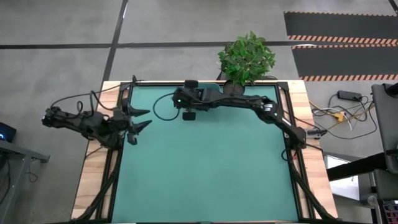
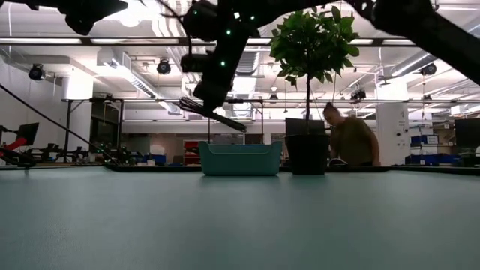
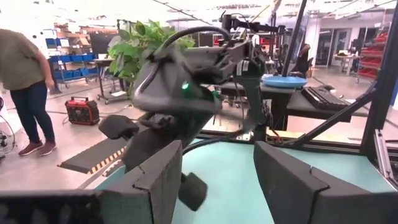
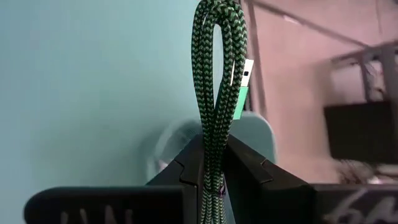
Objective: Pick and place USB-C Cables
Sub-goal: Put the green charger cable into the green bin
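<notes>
A green-and-black braided USB-C cable [image 4: 214, 74], folded into a bundle, is in my right gripper [image 4: 211, 155], which is shut on it. In the high view this gripper [image 1: 179, 99] is stretched to the table's far edge, left of the plant. In the low view it [image 2: 214, 105] hangs high above the mat with the cable [image 2: 223, 118] sticking out below it. My left gripper [image 1: 140, 121] waits open at the table's left edge, its fingers [image 3: 155, 180] spread with nothing between them. My right gripper pinches the folded green cable between its two fingers [image 4: 186, 168], several strands together. The cable runs along the fingers: its looped end [image 4: 217, 18] and a green plug [image 4: 241, 90] stick out past the fingertips. The bundle is lifted clear of the table.
A teal bin [image 2: 240, 159] stands at the table's far edge beside a potted plant [image 2: 307, 146], below the right gripper. The green mat [image 1: 205, 174] lies bare in the middle and near side. A person [image 2: 351, 141] moves in the room behind.
</notes>
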### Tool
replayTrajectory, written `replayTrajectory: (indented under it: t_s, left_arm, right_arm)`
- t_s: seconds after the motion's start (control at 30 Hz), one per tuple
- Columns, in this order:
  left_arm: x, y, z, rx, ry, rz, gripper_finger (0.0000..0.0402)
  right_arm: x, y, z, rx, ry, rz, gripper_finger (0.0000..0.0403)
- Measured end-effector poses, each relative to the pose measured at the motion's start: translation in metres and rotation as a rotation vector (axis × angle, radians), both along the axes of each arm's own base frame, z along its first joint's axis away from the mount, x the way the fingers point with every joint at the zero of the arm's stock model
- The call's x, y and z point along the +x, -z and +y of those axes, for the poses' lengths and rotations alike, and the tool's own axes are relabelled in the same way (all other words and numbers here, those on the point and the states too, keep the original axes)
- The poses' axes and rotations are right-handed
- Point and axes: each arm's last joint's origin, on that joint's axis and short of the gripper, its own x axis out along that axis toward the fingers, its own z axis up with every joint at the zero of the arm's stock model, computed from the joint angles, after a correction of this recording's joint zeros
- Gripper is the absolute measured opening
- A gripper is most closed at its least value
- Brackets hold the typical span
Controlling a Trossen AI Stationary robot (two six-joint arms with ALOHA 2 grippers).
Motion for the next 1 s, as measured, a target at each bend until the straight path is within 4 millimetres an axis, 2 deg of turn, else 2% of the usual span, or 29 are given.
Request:
replayTrajectory:
  t_s: [0.27, 0.57, 0.77, 1.0]
  left_arm:
    - [-0.006, 0.000, 0.002, 0.000, 0.000, -0.001, 0.0185]
    - [-0.011, -0.001, 0.003, -0.003, 0.000, -0.018, 0.0185]
    - [-0.011, -0.001, 0.003, 0.001, 0.000, -0.016, 0.0185]
    - [-0.011, -0.001, 0.003, 0.004, 0.000, -0.015, 0.0185]
  right_arm:
    - [-0.005, 0.021, -0.037, -0.026, 0.083, 0.154, 0.0038]
    - [-0.019, 0.026, -0.070, 0.004, 0.125, 0.195, 0.0038]
    - [-0.025, 0.031, -0.082, 0.060, 0.129, 0.189, 0.0038]
    - [-0.029, 0.046, -0.086, 0.075, 0.138, 0.230, 0.0038]
